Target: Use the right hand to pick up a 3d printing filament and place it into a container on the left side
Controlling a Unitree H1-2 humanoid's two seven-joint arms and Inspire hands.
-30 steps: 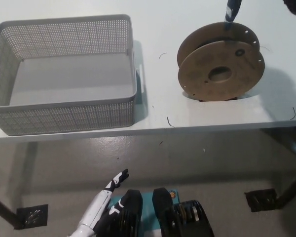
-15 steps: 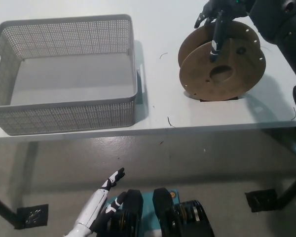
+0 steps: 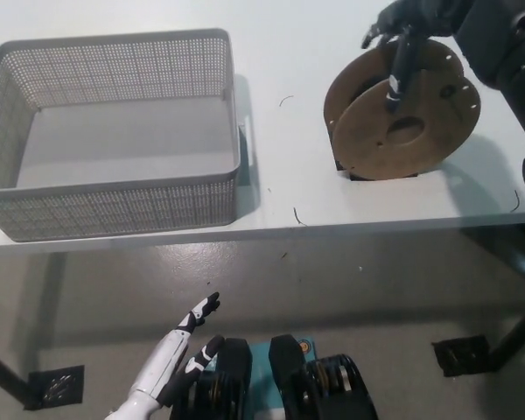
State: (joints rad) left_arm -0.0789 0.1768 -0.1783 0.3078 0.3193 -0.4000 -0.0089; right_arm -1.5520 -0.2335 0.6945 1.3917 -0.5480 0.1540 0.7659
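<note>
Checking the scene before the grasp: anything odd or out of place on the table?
Mostly tidy. The filament spool stands on edge, tilted. Thin dark loose strands lie on the table. The basket sits upright.

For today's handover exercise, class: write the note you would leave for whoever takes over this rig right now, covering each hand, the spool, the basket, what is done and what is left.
Right hand: on top of the filament spool, fingers draped over its rim; a firm grip cannot be confirmed.
Left hand: idle, low, below the table edge, fingers apart.
Spool: on edge on the table, right side.
Basket: on the left, nothing in it.
Done: reach.
Left: grip, lift, carry left, place in basket.
</note>
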